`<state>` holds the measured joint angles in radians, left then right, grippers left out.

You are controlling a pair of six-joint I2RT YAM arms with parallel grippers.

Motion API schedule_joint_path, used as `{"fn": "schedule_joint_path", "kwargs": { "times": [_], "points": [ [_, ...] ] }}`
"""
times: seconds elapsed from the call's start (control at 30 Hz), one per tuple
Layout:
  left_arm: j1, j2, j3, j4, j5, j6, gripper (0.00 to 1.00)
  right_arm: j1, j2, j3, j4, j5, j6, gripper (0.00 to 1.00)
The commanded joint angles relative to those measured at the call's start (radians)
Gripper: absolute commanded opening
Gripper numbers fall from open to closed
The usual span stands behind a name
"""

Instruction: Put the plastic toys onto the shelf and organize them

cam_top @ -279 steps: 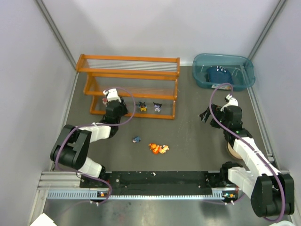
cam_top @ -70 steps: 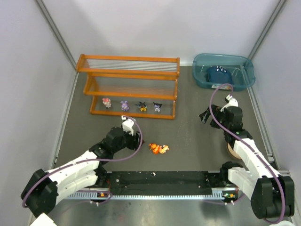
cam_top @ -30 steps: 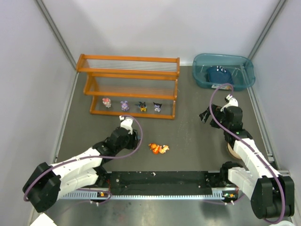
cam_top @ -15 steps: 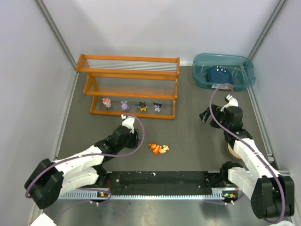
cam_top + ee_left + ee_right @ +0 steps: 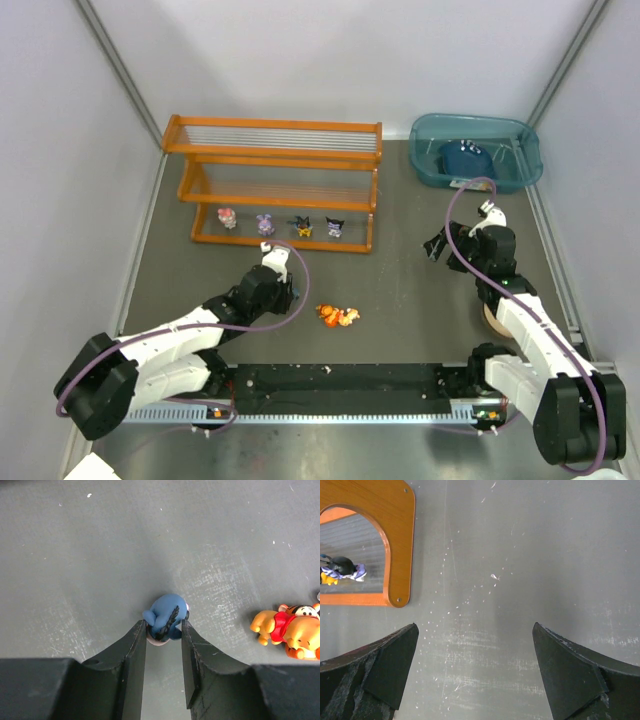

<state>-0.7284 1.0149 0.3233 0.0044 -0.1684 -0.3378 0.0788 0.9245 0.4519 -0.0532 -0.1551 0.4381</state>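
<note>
Left wrist view has the left gripper down on the table with its two fingers pressed against either side of the blue toy. A second ago the jaws stood wider around it, so the grip has just closed; the toy looks held but not yet lifted. Since the arm was last at the shelf, it has pulled back to the near middle of the table, and the bottom tier now shows four toys in a row, where only three showed earlier. That leaves this blue one, then the orange toys lying just to its right, touching each other but clear of the fingers. The next step is likely a lift and a carry to the far left, and the bottom tier has room left only at its ends; the two upper tiers are bare. The shelf's orange frame and thin rods are what the toy could catch on or tip between. The right gripper hangs wide open and holds nothing, well to the right, unmoved. The bin with its dark blue item sits at the far right, out of the way.
</note>
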Motion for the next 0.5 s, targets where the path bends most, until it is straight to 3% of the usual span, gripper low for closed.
{"fn": "schedule_joint_path", "kwargs": {
  "times": [0.0, 0.13, 0.47],
  "points": [
    [-0.005, -0.021, 0.031, 0.045, 0.03, 0.022, 0.1, 0.01, 0.002, 0.005, 0.029, -0.001, -0.002, 0.99],
    [-0.003, -0.033, 0.072, 0.014, 0.046, 0.042, 0.0, 0.01, -0.001, 0.005, 0.027, -0.001, -0.002, 0.99],
    [-0.005, -0.148, 0.16, -0.142, 0.021, 0.011, 0.0, 0.01, -0.003, 0.005, 0.029, -0.004, 0.002, 0.99]
  ]
}}
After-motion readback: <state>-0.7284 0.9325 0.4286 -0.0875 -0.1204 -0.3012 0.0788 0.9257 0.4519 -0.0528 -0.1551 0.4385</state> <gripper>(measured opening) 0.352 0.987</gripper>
